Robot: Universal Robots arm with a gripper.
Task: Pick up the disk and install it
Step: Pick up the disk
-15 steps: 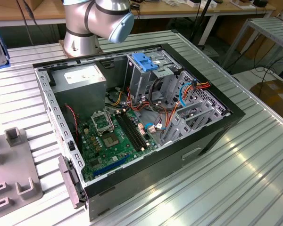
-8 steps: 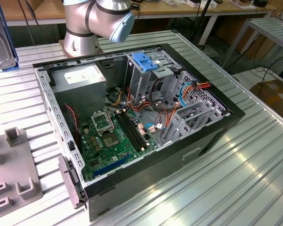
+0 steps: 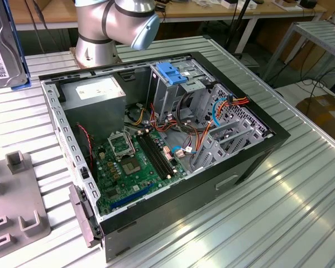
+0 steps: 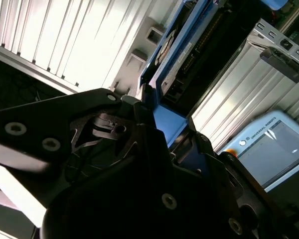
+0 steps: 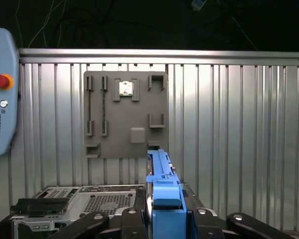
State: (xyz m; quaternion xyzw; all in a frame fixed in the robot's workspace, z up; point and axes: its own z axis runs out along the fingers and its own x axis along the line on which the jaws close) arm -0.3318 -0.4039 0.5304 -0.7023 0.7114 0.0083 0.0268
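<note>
Inspection at the bench found the gripper (image 5: 165, 215) clamped on the disk (image 5: 162, 181), a flat rectangular silver-grey metal drive with a white printed label and a blue plastic carrier frame. In the first wrist view the black fingers (image 5: 134, 221) stood close on either side of the blue frame, pressed against it with no gap showing. The second wrist view showed the dark gripper body with the blue edge of the disk (image 4: 170, 122) running out from between its parts.

In the exterior view the disk (image 3: 3, 50) stood upright at the far edge on the exterior view's left, label face showing and blue frame along its side. It was well apart from the black open computer case (image 3: 240, 167) lying on its side on the ribbed metal bench (image 3: 279, 212). The silver and blue robot arm (image 3: 114, 22) rose behind the case.

Inside the case were a green motherboard (image 3: 131, 164), a grey power supply box (image 3: 95, 95) and a blue-handled metal drive cage (image 3: 173, 75), with red, orange and blue cables between them. The disk was not in the case.

A flat grey fixture plate (image 3: 17, 206) with raised blocks lay on the bench to the exterior view's left of the case. The first wrist view looked down past the held disk onto that plate (image 5: 124, 114), with a grey teach pendant (image 5: 0, 89) bearing a red button lying beside it.
</note>
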